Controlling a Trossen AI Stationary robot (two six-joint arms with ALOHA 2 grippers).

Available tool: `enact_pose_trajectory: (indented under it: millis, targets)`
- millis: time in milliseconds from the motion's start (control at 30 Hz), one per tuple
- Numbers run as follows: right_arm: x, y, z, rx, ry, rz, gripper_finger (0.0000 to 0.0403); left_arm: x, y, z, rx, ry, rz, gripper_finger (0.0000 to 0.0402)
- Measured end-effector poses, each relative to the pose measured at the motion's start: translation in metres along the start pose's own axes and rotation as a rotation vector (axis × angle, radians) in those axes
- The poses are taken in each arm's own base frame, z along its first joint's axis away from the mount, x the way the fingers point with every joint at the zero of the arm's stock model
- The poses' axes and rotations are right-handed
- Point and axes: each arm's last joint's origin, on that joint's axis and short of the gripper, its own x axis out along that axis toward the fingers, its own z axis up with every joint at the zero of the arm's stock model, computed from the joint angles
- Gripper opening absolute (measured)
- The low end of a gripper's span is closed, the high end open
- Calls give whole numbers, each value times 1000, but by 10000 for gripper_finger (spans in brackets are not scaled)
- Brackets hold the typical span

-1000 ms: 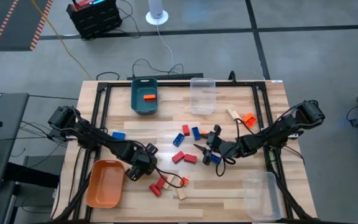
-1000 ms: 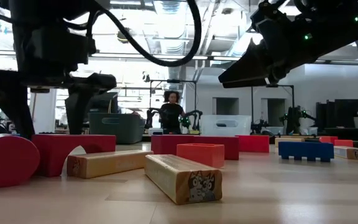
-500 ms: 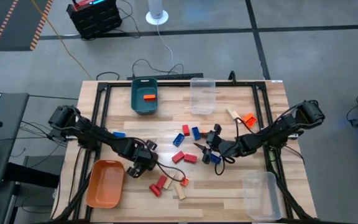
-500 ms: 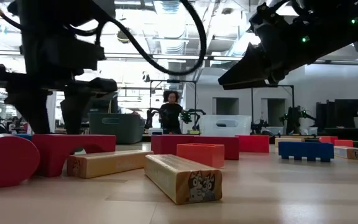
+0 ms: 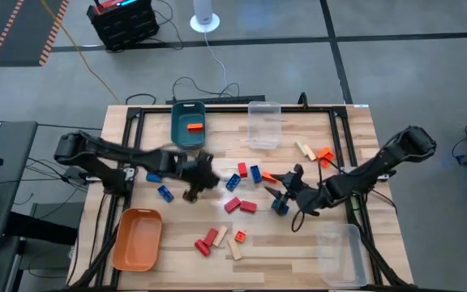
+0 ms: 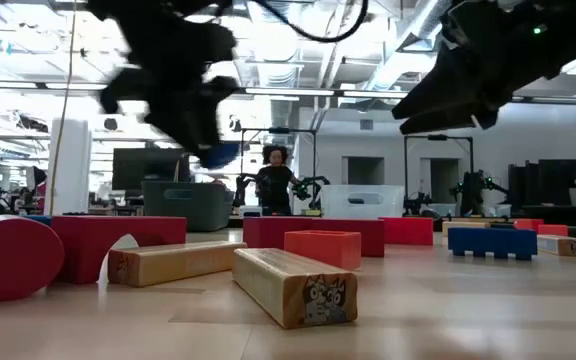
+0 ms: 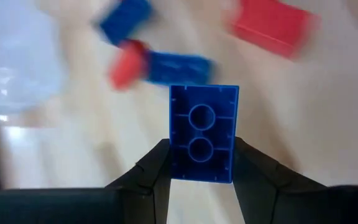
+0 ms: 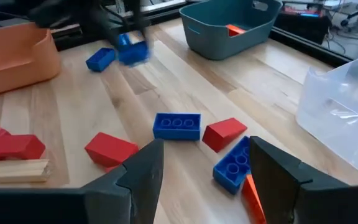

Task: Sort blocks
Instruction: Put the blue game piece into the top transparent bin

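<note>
Pinching a small blue studded plastic block (image 7: 203,133) between its two dark fingers, the left claw (image 5: 194,180) hangs above the wooden bench (image 5: 298,243), near the middle and in front of the teal plastic bin (image 5: 188,126). The right claw (image 5: 280,191) stands spread wide and empty, well above the bench, just beside a few loose red and blue blocks (image 8: 176,126). More red and pale wooden blocks (image 5: 217,238) lie toward the front edge, near the orange plastic tray (image 5: 137,238). Two clear plastic bins (image 5: 263,123) sit on the bench, one at the back and one at the front right corner.
</note>
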Motion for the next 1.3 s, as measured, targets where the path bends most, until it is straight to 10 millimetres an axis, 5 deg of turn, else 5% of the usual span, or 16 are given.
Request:
enact_pose_trajectory:
  millis: [367, 700, 1067, 1300]
  targets:
    - [5, -10, 0, -32, 27, -65, 224, 22, 115, 1, -182, -186, 101, 131]
    - [4, -18, 1, -103, 75, -72, 215, 91, 202, 3, -271, -204, 90, 132]
    - [-1, -21, 6, -94, 62, -78, 214, 155, 235, -10, -308, -118, 26, 134]
    - [-1, -21, 7, -89, 55, -78, 214, 152, 239, -4, -320, -126, 30, 194]
